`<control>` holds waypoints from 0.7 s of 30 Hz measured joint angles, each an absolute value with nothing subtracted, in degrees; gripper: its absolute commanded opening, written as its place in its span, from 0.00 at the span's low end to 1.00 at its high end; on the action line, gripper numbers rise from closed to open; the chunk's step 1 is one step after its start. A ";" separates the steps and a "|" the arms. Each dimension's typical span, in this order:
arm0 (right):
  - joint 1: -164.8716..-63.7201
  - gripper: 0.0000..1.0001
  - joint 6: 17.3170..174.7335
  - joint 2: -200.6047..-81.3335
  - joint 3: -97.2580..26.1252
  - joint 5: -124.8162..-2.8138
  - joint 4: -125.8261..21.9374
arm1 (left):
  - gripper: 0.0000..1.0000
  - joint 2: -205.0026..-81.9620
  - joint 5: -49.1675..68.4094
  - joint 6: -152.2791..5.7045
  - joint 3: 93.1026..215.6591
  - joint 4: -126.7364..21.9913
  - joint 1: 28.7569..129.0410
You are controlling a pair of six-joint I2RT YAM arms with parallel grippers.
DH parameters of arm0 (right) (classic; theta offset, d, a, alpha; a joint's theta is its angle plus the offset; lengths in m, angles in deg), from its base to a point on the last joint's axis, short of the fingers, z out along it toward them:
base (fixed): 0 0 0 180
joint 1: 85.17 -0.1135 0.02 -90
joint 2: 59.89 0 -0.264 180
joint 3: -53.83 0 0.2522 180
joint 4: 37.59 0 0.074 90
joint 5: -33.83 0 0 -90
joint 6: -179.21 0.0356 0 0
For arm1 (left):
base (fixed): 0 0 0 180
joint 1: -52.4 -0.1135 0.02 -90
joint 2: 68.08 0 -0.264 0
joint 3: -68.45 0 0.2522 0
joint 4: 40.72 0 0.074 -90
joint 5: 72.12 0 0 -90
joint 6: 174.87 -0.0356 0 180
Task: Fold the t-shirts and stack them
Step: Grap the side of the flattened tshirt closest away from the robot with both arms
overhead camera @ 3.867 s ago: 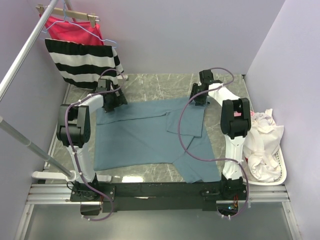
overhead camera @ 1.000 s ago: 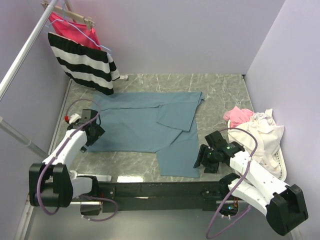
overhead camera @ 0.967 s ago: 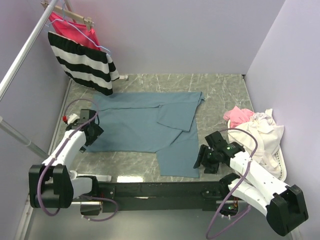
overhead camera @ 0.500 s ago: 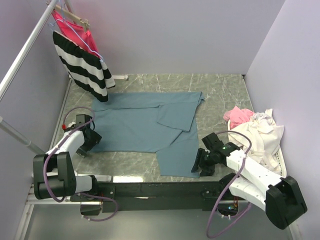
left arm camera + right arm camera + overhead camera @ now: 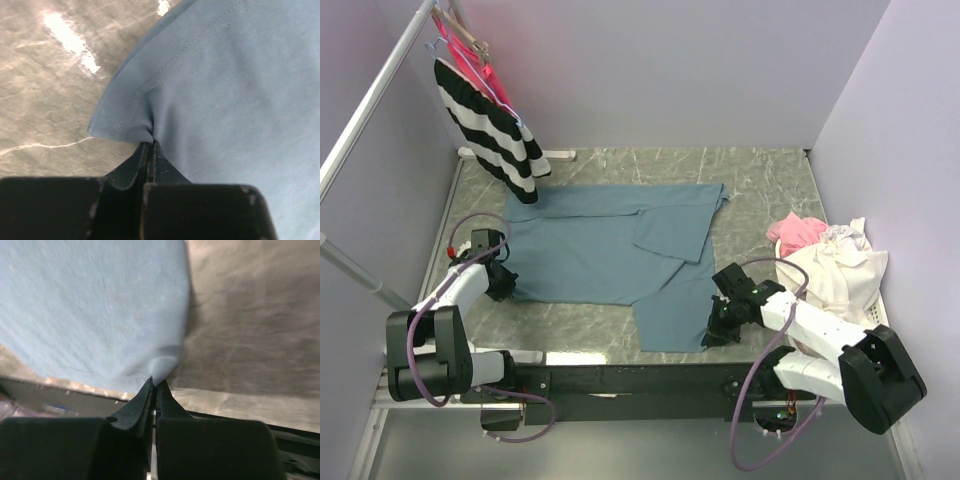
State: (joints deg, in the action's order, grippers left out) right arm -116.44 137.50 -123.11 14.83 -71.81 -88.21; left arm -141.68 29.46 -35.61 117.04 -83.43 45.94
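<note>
A large slate-blue t-shirt (image 5: 610, 250) lies partly folded on the marble table, one flap turned over near its right side. My left gripper (image 5: 503, 290) is shut on the shirt's near-left corner; the wrist view shows the hemmed corner (image 5: 125, 127) pinched and puckered at my left gripper's (image 5: 150, 146) tips. My right gripper (image 5: 708, 335) is shut on the near-right corner, where the cloth (image 5: 115, 315) bunches into my right gripper's (image 5: 156, 382) closed tips by the table's front edge.
A white basket (image 5: 880, 330) of white and pink laundry stands at the right. A black-and-white striped garment (image 5: 490, 140) and a red-pink one (image 5: 480, 70) hang from a rail (image 5: 370, 95) at the back left. The black front rail (image 5: 630, 378) runs along the near edge.
Both grippers have closed from open onto the shirt's near corners. The left one slid in to the left corner, the right one moved toward the right corner. The hanging garments swung round.
</note>
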 measured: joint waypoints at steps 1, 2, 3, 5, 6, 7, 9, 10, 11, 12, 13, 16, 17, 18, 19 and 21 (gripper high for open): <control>-116.44 0.00 137.50 -122.58 14.59 -70.48 -88.54 | 0.01 -141.68 29.04 -35.61 117.04 -83.23 45.96; -116.46 0.00 137.55 -121.84 14.24 -69.21 -89.19 | 0.01 -141.64 28.69 -35.63 117.04 -83.14 45.96; -116.48 0.00 137.63 -120.46 13.68 -67.42 -90.55 | 0.01 -141.57 28.06 -35.66 117.04 -83.03 45.96; -116.48 0.00 138.03 -116.64 11.60 -63.59 -94.20 | 0.01 -141.26 26.55 -35.66 116.80 -82.81 46.14; -116.50 0.00 138.29 -114.63 10.13 -61.82 -96.04 | 0.01 -140.96 25.56 -35.66 116.56 -82.75 46.33; -116.48 0.00 138.81 -112.68 8.54 -60.05 -97.81 | 0.01 -140.63 24.71 -35.66 116.36 -82.77 46.60; -116.50 0.00 139.58 -109.14 5.98 -57.74 -100.39 | 0.01 -140.04 23.10 -35.63 116.12 -83.03 47.41; -116.52 0.00 140.13 -107.33 5.04 -56.86 -101.59 | 0.01 -139.82 22.50 -35.63 116.12 -83.03 47.91; -116.52 0.00 140.65 -105.43 4.52 -56.36 -102.72 | 0.01 -139.45 21.76 -35.63 116.12 -83.03 48.56; -116.52 0.00 141.11 -103.68 4.41 -55.99 -103.90 | 0.01 -139.10 21.35 -35.61 116.12 -83.10 49.04; -116.54 0.00 141.57 -102.50 4.43 -55.92 -105.15 | 0.01 -138.75 20.89 -35.61 116.12 -83.14 49.57; -117.31 0.00 143.93 -97.97 4.58 -56.25 -109.91 | 0.01 -137.57 20.04 -35.52 116.12 -83.45 50.97; -117.83 0.00 144.85 -96.20 4.67 -56.62 -111.27 | 0.01 -137.16 19.60 -35.48 116.12 -83.60 51.38; -118.27 0.00 145.57 -94.65 4.82 -56.99 -112.28 | 0.01 -136.87 19.47 -35.44 116.12 -83.73 51.86; -118.62 0.00 146.22 -92.73 4.89 -57.65 -113.50 | 0.01 -136.52 19.31 -35.42 116.12 -83.93 52.43; -118.97 0.00 146.88 -89.67 4.95 -58.74 -115.34 | 0.01 -135.89 19.16 -35.15 116.12 -84.30 53.55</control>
